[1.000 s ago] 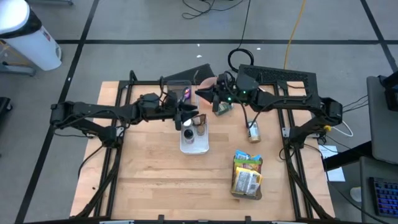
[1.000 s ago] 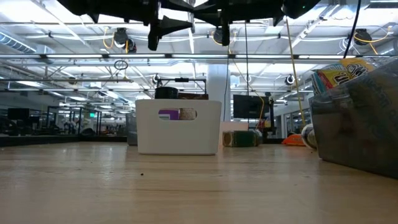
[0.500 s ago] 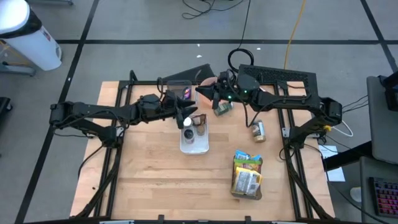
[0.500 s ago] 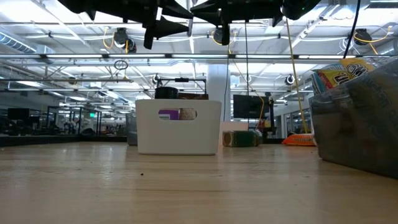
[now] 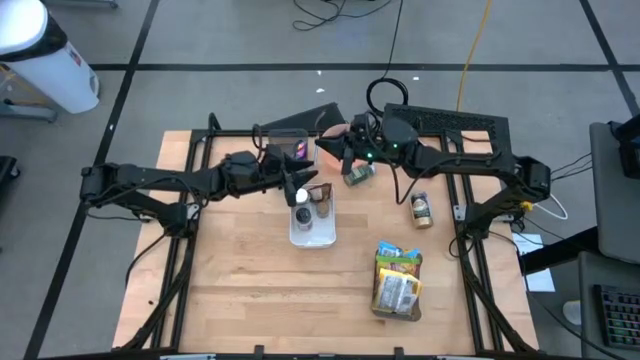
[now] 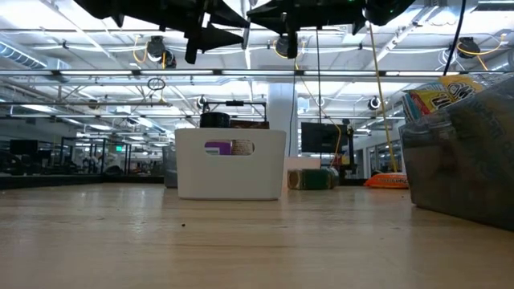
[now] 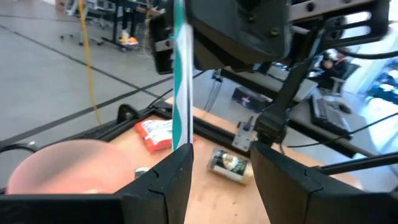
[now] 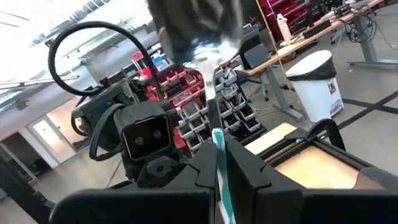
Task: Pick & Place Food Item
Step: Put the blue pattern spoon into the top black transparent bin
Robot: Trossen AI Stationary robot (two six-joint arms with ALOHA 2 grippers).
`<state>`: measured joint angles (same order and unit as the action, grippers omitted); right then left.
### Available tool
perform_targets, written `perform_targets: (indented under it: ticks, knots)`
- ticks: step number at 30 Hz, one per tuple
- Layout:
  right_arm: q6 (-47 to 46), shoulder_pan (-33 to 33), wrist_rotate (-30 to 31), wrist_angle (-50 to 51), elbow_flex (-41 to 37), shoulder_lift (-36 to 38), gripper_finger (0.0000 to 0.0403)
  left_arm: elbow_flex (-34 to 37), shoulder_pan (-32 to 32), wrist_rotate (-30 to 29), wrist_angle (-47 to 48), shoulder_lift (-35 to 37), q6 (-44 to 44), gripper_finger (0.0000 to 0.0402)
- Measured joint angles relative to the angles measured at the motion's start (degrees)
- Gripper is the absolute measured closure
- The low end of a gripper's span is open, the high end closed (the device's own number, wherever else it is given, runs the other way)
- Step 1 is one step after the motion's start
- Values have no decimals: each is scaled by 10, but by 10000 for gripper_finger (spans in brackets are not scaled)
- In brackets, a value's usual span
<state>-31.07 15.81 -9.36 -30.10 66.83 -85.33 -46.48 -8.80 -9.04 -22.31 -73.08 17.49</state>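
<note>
Packet [image 8: 219,146] pinched edge-up in clenched right gripper [image 5: 322,148], high over the far middle, likely for a handover | left gripper [image 5: 298,180] faces it, jaws part open, left finger in line with the packet's edge | bin [image 5: 326,238] below | wood table [image 5: 240,290], can [image 5: 421,208] right; bright workshop beyond

A bin [image 5: 312,222] stands at the middle of the bench [image 5: 240,290], with a bowl [image 5: 336,131] behind it. A can [image 5: 421,208] lies to the bin's right. A snack bag [image 5: 398,281] lies near the bench's front right.
</note>
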Motion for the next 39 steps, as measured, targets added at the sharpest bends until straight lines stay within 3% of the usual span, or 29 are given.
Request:
perform_targets:
  ticks: [9,18,26,39]
  knots:
    - [11,29,-12,7,2,1,402,-34,1,17,29,-1,-6,227]
    - [34,40,0,45,2,1,403,-152,1,24,185,-1,-79,227]
    - [11,25,2,-22,2,1,403,-198,1,-60,309,-1,-91,227]
    - [18,-2,50,-40,1,1,403,-199,2,-61,289,-39,-48,227]
